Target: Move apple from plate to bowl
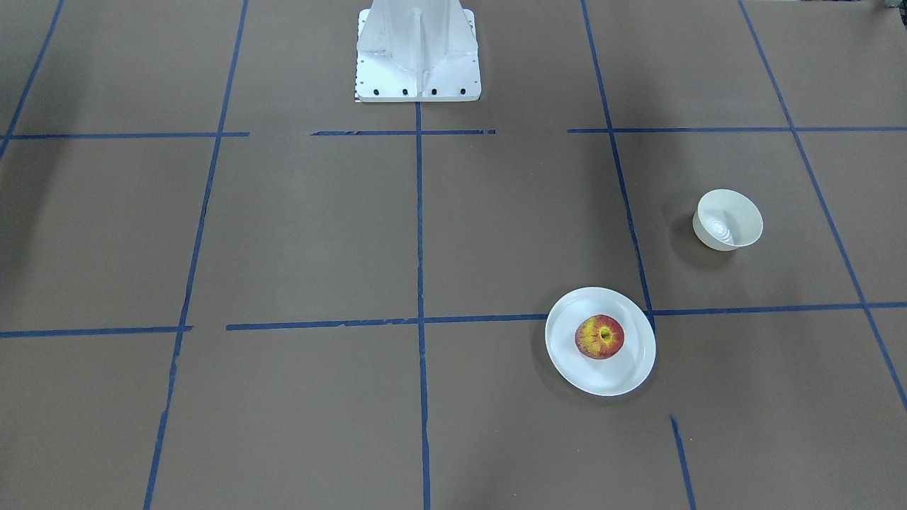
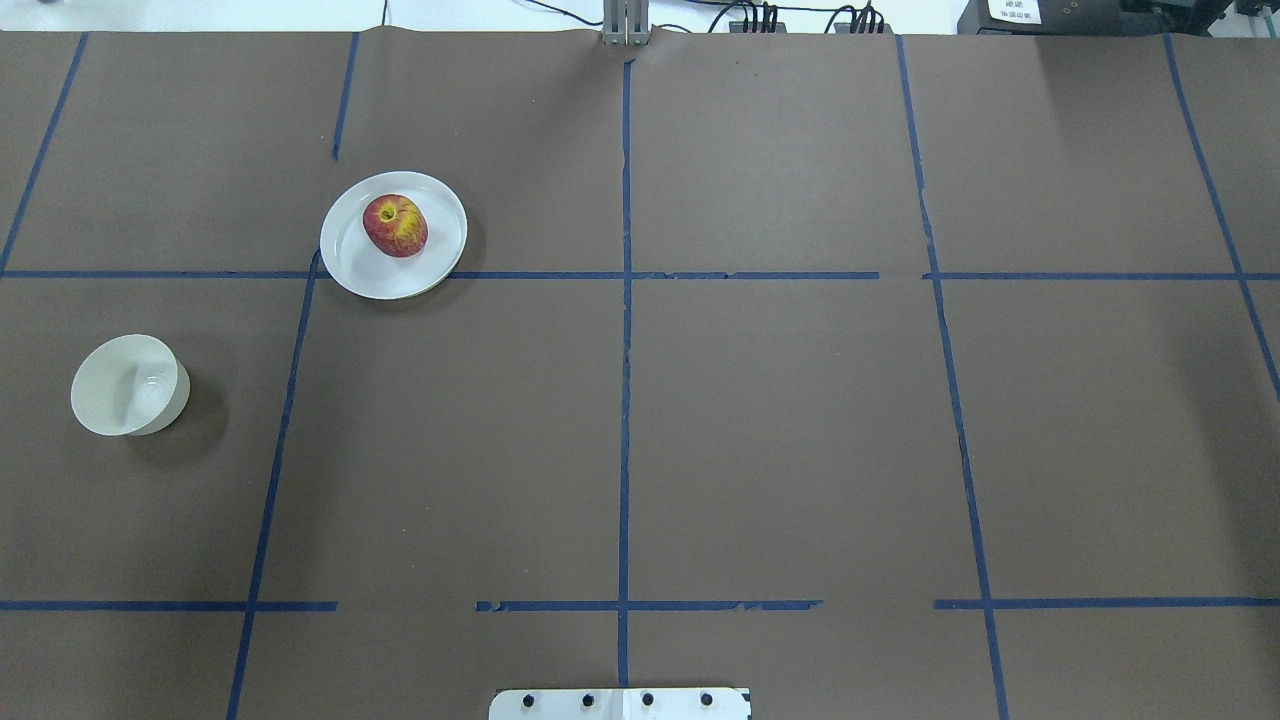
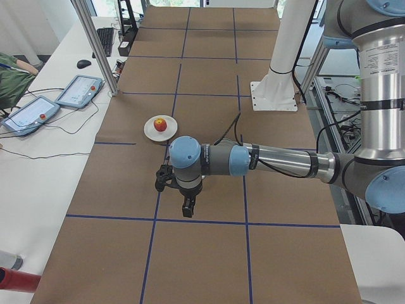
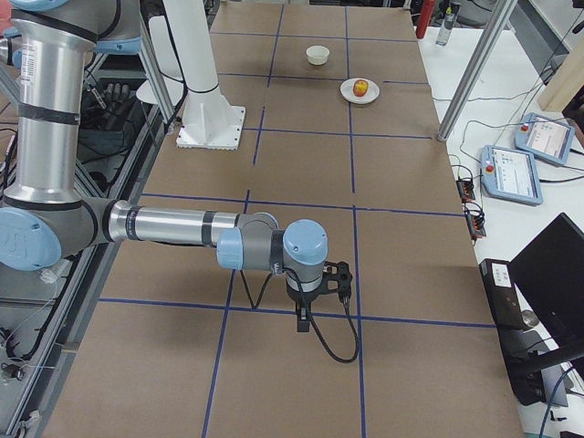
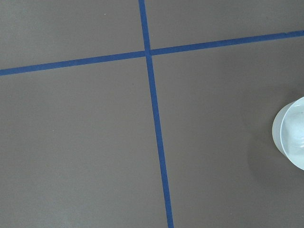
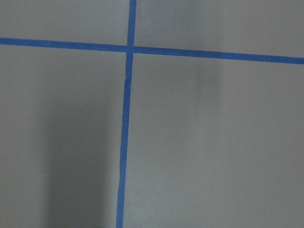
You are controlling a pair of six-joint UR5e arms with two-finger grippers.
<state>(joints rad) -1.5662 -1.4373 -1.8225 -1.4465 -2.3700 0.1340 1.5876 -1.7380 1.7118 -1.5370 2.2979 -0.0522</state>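
Note:
The red and yellow apple (image 1: 599, 336) lies on the flat white plate (image 1: 623, 375), also shown in the overhead view as apple (image 2: 395, 225) on plate (image 2: 345, 262). The small deep white bowl (image 1: 728, 219) stands empty, apart from the plate; it shows in the overhead view (image 2: 128, 385) and at the right edge of the left wrist view (image 5: 292, 140). My left gripper (image 3: 188, 211) hangs above the table, short of the plate. My right gripper (image 4: 303, 323) hangs far from both dishes. I cannot tell whether either is open or shut.
The table is brown paper with blue tape lines (image 2: 625, 330). The white robot base (image 1: 418, 53) stands at its middle edge. Pendants (image 4: 511, 172) and a monitor sit on a side bench, and a metal post (image 3: 98, 47) stands by the table's edge.

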